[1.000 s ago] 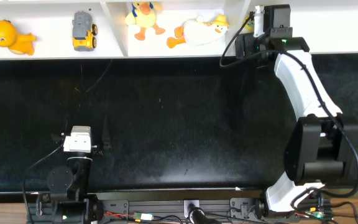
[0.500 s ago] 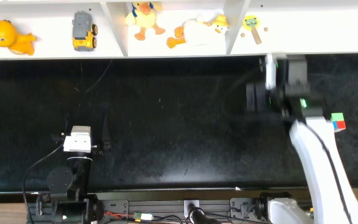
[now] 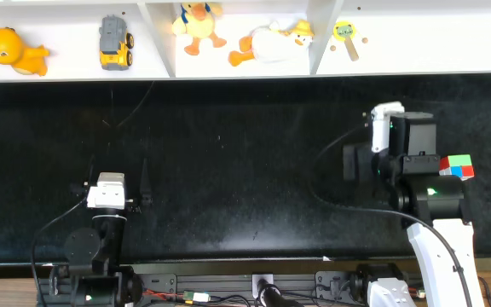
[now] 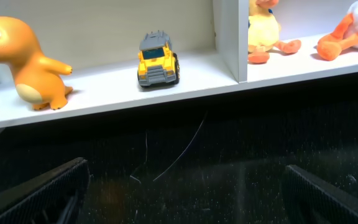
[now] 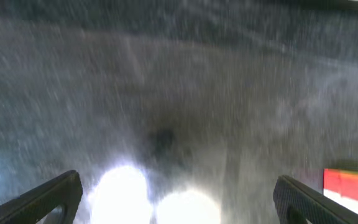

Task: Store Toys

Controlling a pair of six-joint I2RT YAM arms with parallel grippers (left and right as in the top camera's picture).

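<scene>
On the white shelf (image 3: 245, 70) at the table's far edge sit an orange figure (image 3: 13, 49), a yellow truck (image 3: 115, 43), a yellow duck plush (image 3: 198, 24), a white duck lying on its side (image 3: 271, 43) and a small green-and-yellow toy on a stick (image 3: 345, 36). A multicoloured cube (image 3: 456, 166) lies on the black table at the right. My right gripper (image 5: 179, 199) hangs open over the dark table, with the cube (image 5: 351, 186) just beside it. My left gripper (image 4: 185, 199) is open and empty near the front left, facing the orange figure (image 4: 27, 62) and the truck (image 4: 157, 61).
The shelf's upright dividers (image 3: 162, 38) split it into compartments. The right arm (image 3: 403, 153) stands over the table's right side, next to the cube. The left arm (image 3: 107, 194) is folded near the front edge. The black table (image 3: 245, 162) stretches between them.
My right arm has drawn back from the shelf's right compartment to over the table's right side. The small stick toy stays in that compartment, and the cube has come into sight.
</scene>
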